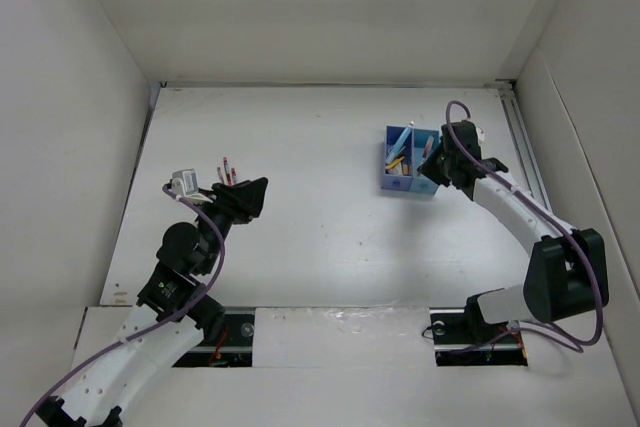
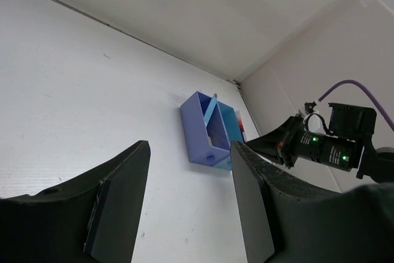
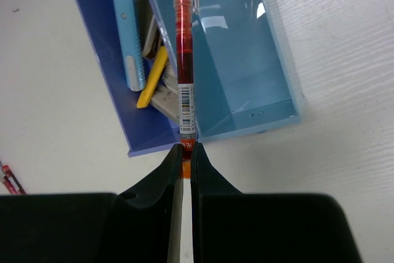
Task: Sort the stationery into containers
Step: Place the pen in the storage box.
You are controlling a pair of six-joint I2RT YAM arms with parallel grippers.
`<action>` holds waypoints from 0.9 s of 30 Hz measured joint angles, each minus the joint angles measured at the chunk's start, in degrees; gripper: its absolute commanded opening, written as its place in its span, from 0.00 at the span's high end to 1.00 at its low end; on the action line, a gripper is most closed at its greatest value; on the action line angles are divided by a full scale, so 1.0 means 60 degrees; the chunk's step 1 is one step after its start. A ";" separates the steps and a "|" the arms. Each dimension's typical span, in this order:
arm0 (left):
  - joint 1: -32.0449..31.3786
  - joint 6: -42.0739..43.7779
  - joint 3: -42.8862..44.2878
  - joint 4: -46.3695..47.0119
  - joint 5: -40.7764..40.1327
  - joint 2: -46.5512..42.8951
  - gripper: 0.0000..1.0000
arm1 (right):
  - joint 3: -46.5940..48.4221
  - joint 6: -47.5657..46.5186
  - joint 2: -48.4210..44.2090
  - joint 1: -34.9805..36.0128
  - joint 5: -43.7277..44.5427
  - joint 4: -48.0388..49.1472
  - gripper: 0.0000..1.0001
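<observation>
The right gripper (image 3: 186,150) has its fingers pressed together on the near end of a red pen (image 3: 183,60); the pen reaches away from the fingers over the blue box (image 3: 111,124), running close along the wall that splits its darker left section from its lighter right one (whether the far tip touches anything I cannot tell). The box stands at the far right of the table (image 1: 300,147), with the right gripper just beside its right edge in the top view. In the darker section lie a light blue pen (image 3: 125,26), a yellow piece (image 3: 152,79) and beige blocks (image 3: 162,98), all crowded together; the light blue pen leans up along the left side.

The left gripper (image 1: 258,197) hangs over the left half of the table, well apart from the box; its fingers (image 2: 117,207) stand apart with nothing between them, and its wrist view looks across the bare surface toward the box and the right arm (image 2: 326,146) beyond it. Three loose red pens (image 1: 228,169) show just beyond the left gripper on the far side, near the left wall; some of them also show at the left edge of the right wrist view.
</observation>
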 measured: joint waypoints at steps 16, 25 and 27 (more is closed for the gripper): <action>0.0000 0.0004 0.0000 0.0018 -0.0004 0.0004 0.49 | -0.0124 -0.0197 0.0474 -0.0397 -0.0138 0.0106 0.70; 0.0000 0.0004 0.0000 0.0029 -0.0007 0.0004 0.49 | -0.0120 -0.0160 0.0382 -0.0124 0.0484 0.0095 0.55; 0.0000 0.0004 0.0000 0.0033 -0.0007 0.0011 0.49 | -0.0120 -0.0149 0.0226 0.0157 0.0634 0.0102 0.59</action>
